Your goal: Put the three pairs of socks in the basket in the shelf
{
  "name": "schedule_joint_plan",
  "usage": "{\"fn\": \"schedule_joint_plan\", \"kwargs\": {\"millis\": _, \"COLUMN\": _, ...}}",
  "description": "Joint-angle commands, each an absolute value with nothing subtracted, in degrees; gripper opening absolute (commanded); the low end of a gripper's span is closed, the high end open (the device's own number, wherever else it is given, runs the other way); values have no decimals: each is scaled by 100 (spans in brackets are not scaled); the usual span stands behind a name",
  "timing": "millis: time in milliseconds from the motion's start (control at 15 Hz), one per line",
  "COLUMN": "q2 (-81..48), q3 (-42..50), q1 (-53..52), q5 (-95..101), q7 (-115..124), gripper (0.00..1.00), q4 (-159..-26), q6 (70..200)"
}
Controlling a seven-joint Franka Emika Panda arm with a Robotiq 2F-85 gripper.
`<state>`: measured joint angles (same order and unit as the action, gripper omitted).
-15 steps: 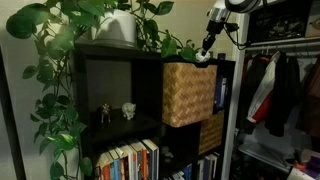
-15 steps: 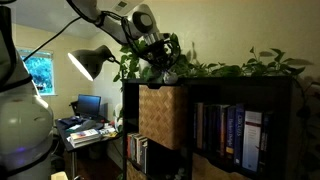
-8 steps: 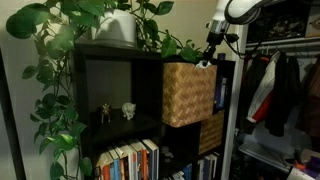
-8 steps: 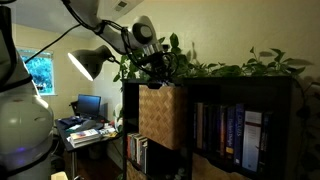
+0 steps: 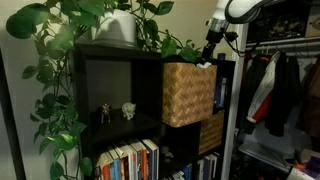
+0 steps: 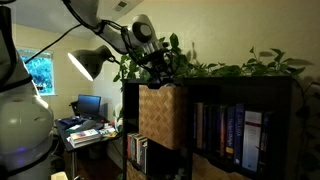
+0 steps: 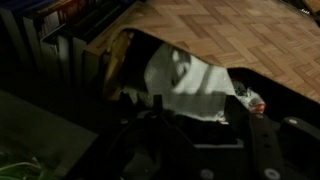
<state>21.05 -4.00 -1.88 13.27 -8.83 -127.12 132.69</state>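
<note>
My fingers (image 5: 208,60) hang at the top edge of the shelf (image 5: 110,75), directly over the basket (image 5: 188,93), which fills the upper compartment just beneath them. In the wrist view the socks (image 7: 185,85) lie straight ahead of my fingers, a white bundle in the dark mouth of the basket, with its tan woven wall running across beyond them. That view is too dim for me to say whether my fingers are spread or pressed together, or whether they touch the socks. The leaves of the plant (image 6: 225,68) crowd close beside my fingers along the shelf top in both exterior views. Below my fingers and past the basket, in the neighbouring compartment, stands a row of books (image 6: 225,130). Well away from my fingers, in the compartment on the basket's far side, are two small figurines (image 5: 116,112). Lower down, under the basket, sits a darker small basket (image 5: 210,132). A clothes rack (image 5: 272,90) stands beside the shelf.
</note>
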Motion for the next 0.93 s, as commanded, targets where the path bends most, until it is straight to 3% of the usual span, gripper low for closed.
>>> {"fn": "schedule_joint_plan", "kwargs": {"millis": 0, "q2": 2184, "q3": -448, "q1": -198, "q5": 1510, "q7": -844, "gripper": 96, "q4": -12495, "q6": 13183}}
{"fn": "schedule_joint_plan", "kwargs": {"millis": 67, "q2": 2162, "q3": -450, "q1": -201, "q5": 1520, "q7": -843, "gripper": 98, "q4": -12433, "q6": 13185}}
{"fn": "schedule_joint_plan", "kwargs": {"millis": 200, "q2": 2113, "q3": -448, "q1": -195, "q5": 1504, "q7": -803, "gripper": 63, "q4": -12343, "q6": 13160}}
{"fn": "schedule_joint_plan", "kwargs": {"millis": 333, "q2": 2096, "q3": -416, "q1": -215, "q5": 1405, "q7": -830, "gripper": 56, "q4": -12290, "q6": 13036}}
{"fn": "schedule_joint_plan", "kwargs": {"millis": 733, "q2": 2237, "q3": -428, "q1": -271, "q5": 1139, "q7": -754, "gripper": 15, "q4": -12303, "q6": 12182}}
{"fn": "schedule_joint_plan", "kwargs": {"millis": 867, "q2": 2311, "q3": -469, "q1": -259, "q5": 1127, "q7": -542, "gripper": 6, "q4": -12320, "q6": 12037}}
